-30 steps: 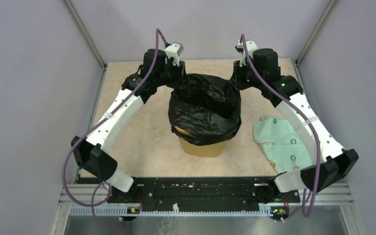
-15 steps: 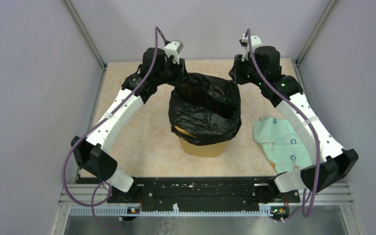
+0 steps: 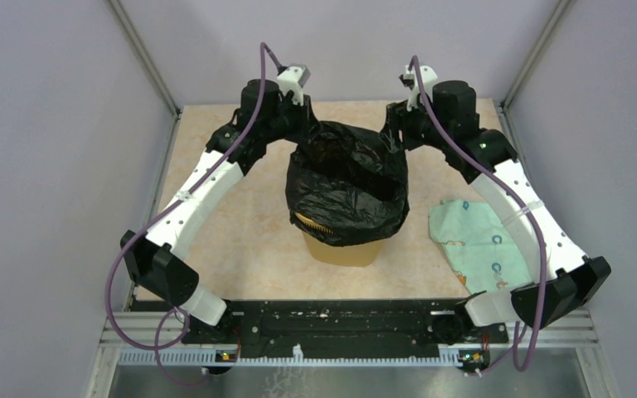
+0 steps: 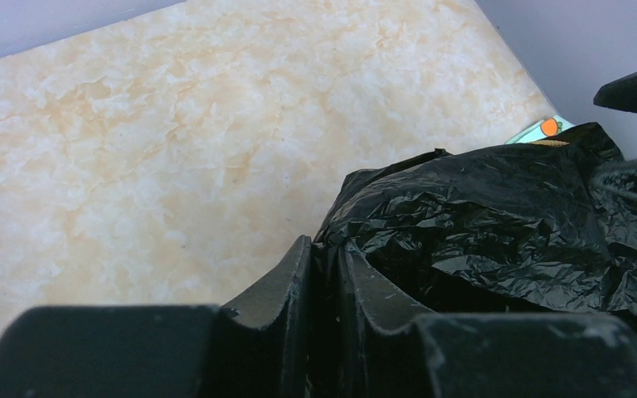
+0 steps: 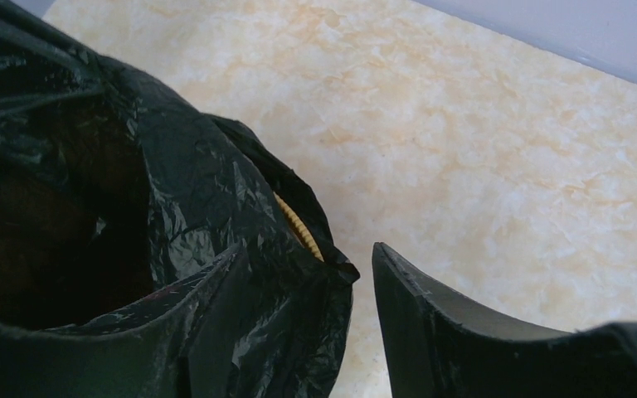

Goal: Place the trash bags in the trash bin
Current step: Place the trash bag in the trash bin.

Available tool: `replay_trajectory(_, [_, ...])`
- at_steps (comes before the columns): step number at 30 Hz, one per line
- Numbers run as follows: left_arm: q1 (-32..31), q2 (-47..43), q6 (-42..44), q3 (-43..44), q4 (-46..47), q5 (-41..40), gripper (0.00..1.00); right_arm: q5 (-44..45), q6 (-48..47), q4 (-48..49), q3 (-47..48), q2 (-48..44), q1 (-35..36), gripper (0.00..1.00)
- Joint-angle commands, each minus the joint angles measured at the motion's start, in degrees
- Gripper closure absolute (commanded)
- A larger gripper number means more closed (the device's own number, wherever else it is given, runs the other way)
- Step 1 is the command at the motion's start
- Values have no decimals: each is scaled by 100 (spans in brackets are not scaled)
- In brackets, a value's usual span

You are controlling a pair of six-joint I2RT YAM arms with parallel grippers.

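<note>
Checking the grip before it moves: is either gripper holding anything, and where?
Left gripper pinches the trash bag by its edge; right gripper is open, holding nothing.

"What encloses the work area?"

"Plain pale lilac-grey wall panels point(image 3: 50, 166) on three sides. Slanting silver aluminium posts point(image 3: 143, 58) run along the back corners."

"And the surface?"

"A beige tabletop with a cream marble pattern point(image 3: 240, 240), softly and evenly lit. A flat black mounting plate point(image 3: 340, 319) runs along its near edge, and a grey brushed-metal strip point(image 3: 340, 383) lies in front of that."

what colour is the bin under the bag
The bin is mustard yellow; the top view shows it best.
</note>
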Motion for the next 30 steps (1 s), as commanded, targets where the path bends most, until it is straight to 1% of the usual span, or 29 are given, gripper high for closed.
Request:
replay_trajectory(1, [-22, -25, -71, 136, 446, 137, 78, -207, -479, -152, 470, -36, 189, 40])
replay_trajectory(11, [-25, 148, -80, 257, 512, 71, 84, -48, -914, -682, 1303, 716, 574, 40])
replay_trajectory(17, [-22, 212, -80, 333, 545, 64, 85, -103, -1068, -909, 1456, 976, 759, 40])
replay_trajectory(19, [-26, 244, -80, 354, 550, 83, 85, 14, -1057, -932, 1468, 1043, 785, 43])
replay_trajectory(20, [-21, 249, -80, 363, 556, 78, 85, 106, -1055, -947, 1489, 1074, 785, 46])
replay_trajectory(25, [-22, 268, -89, 365, 587, 59, 85, 518, -1006, -846, 1602, 1086, 791, 78])
replay_trajectory(26, [-25, 273, -85, 369, 588, 42, 86, 564, -998, -824, 1646, 1084, 788, 83])
replay_trajectory(28, [-21, 277, -80, 370, 600, 33, 86, 655, -986, -778, 1703, 1088, 786, 89])
replay_trajectory(30, [-25, 284, -80, 358, 629, 16, 86, 851, -984, -690, 1708, 1090, 786, 93])
